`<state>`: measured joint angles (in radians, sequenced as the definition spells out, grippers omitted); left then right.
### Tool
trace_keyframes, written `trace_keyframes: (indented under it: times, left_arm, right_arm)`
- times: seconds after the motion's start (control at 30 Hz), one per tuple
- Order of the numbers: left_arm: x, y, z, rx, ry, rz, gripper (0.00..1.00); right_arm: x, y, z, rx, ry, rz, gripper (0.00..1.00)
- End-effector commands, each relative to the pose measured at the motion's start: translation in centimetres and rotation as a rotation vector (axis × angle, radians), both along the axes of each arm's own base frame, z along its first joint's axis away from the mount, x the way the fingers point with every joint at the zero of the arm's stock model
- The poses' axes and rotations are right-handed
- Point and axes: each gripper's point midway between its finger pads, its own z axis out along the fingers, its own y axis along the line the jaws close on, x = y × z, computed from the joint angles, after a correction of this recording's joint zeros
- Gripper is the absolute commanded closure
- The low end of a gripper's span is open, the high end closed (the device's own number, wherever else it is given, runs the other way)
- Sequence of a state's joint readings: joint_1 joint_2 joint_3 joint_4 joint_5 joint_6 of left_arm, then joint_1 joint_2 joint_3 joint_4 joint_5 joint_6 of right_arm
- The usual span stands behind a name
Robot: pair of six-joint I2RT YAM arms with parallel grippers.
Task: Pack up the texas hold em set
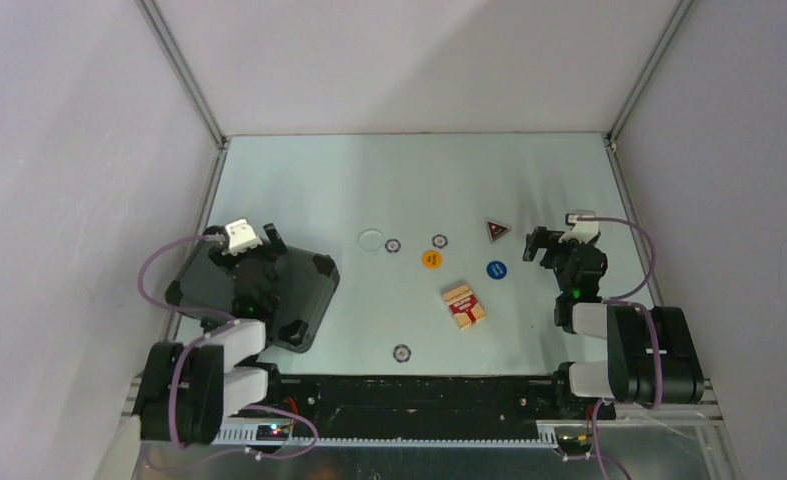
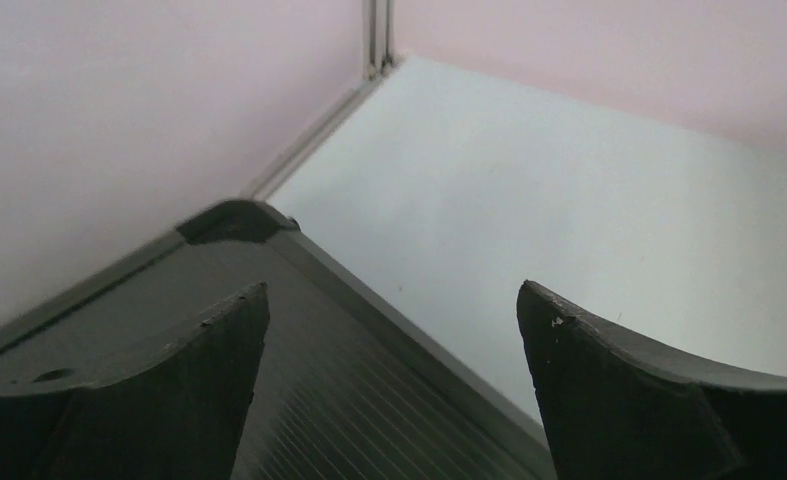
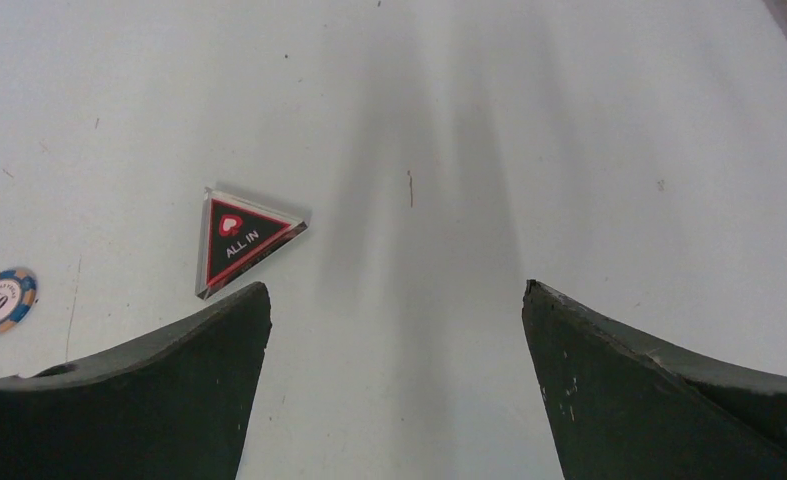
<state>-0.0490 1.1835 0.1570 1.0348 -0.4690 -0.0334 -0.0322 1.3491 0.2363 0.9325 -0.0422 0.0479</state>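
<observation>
While both hands gape wide and hold nothing, the overhead view shows the left hand (image 1: 254, 247) above the black case (image 1: 309, 290). The right hand (image 1: 551, 245) is just right of the triangle marker (image 1: 497, 230), with the card deck (image 1: 463, 305) farther left. At the left wrist, the case corner lies between the fingers (image 2: 169, 390), beside bare surface (image 2: 569, 200). At the right wrist, the marker sits just beyond one finger, with a chip (image 3: 1, 300) farther left.

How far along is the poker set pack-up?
Done: nothing visibly packed; the black case looks shut. In hand: nothing; left gripper over the case, right gripper near the triangular marker, both open. Left: marker, card deck, orange button, blue button, clear disc and three chips lie loose on the table.
</observation>
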Motion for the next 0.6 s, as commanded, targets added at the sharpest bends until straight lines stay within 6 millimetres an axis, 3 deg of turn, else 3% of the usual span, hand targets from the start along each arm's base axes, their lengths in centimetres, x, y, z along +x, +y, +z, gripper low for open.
trace_keyframes:
  times: [0.0,0.03,0.13,0.3,0.33,0.37,0.4,0.43,0.57]
  left_arm:
    - [-2.0,0.8,4.9,-0.003,-0.125,0.132,0.02]
    - [-2.6,1.3,4.8,-0.019,-0.113,0.18,0.02]
    - [-3.2,1.0,7.0,-0.112,-0.143,0.223,0.02]
    - [-3.9,0.1,10.0,-0.299,-0.138,0.215,0.02]
    - [-4.2,-0.1,10.4,-0.301,-0.091,0.205,0.02]
    - [-4.6,-0.2,11.0,-0.332,-0.097,0.203,0.02]
    - [-5.0,-0.3,11.1,-0.337,-0.06,0.201,0.02]
    - [-5.4,-0.5,11.7,-0.36,-0.071,0.191,0.02]
    - [-6.9,-1.3,12.7,-0.364,-0.027,0.119,0.02]
  right_arm:
    - [0.7,0.7,3.3,-0.041,-0.054,0.03,0.0]
    - [0.4,0.6,3.0,-0.046,-0.027,0.021,0.0]
    - [0.0,0.8,6.8,-0.03,-0.091,-0.02,0.0]
    - [-1.5,0.6,11.9,0.239,-0.165,-0.128,0.0]
    - [-1.9,0.7,11.4,0.298,-0.13,-0.144,0.0]
    - [-2.0,0.8,12.6,0.32,-0.144,-0.148,0.0]
    - [-2.4,0.9,11.8,0.342,-0.089,-0.158,0.0]
    - [-2.5,1.2,12.6,0.352,-0.088,-0.142,0.0]
    - [-3.2,2.0,11.5,0.389,0.002,-0.098,0.0]
